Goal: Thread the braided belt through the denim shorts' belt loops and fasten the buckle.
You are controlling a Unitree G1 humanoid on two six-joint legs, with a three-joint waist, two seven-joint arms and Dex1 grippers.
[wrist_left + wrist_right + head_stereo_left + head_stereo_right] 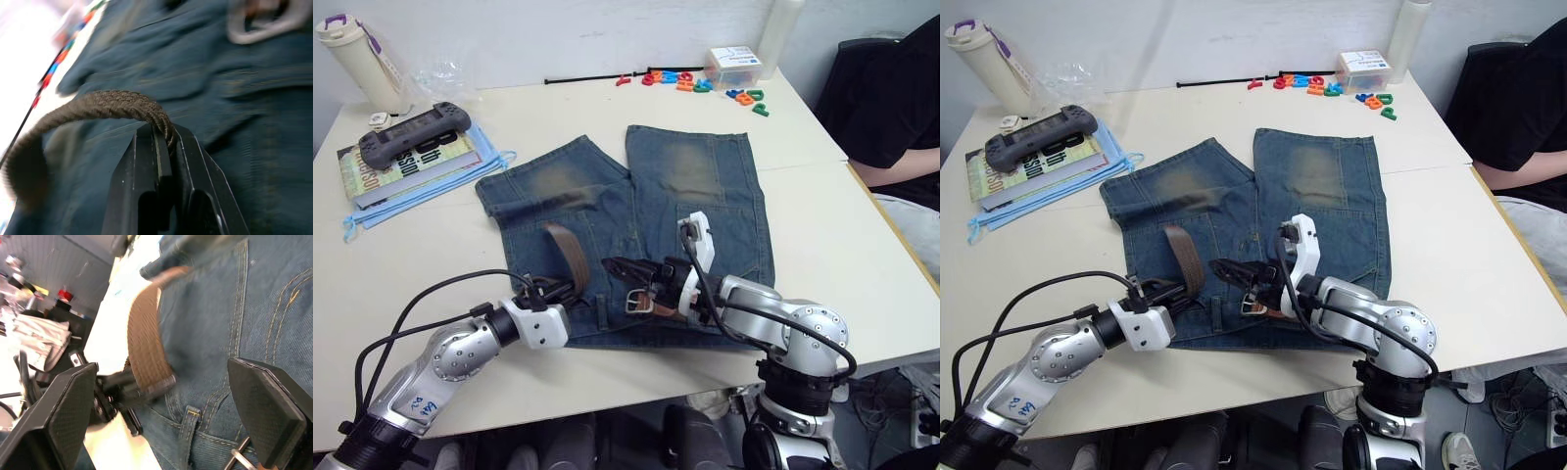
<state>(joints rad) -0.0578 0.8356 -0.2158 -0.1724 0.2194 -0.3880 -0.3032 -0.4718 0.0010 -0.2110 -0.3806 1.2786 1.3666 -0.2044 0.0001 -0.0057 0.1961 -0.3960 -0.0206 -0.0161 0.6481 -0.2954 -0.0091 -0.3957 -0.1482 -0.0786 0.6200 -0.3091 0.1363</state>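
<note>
Shorts and belt at mid-threading, head views. The denim shorts [636, 235] lie flat at the centre of the frame, legs pointing to the top, waistband along the lower edge nearest the robot. The braided belt [570, 257] rises as an arch from the waistband at lower centre-left and curls toward the upper left. Its silver buckle [637, 300] lies on the waistband at lower centre.

The left gripper [550, 290] sits just left of the arch, at the lower left of the shorts. In the left wrist view its 2 black fingers [161, 161] are clenched on the braided strap, which loops away from them over the denim. The right gripper [628, 272] reaches in from the lower right. In the right wrist view its 2 pads [266, 401] stand wide apart and grasp nothing, with the strap and a belt loop [187, 428] between and beyond them.

Governing relation: the belt's long axis runs roughly along the waistband, left to right across the frame, with the free arch between the 2 grippers and the buckle just below the right one. The right gripper is nearer the buckle; the left already has the strap. By this layout, the next move likely calls for the left to feed strap rightward along the waistband while the right takes it beyond the loop.
</note>
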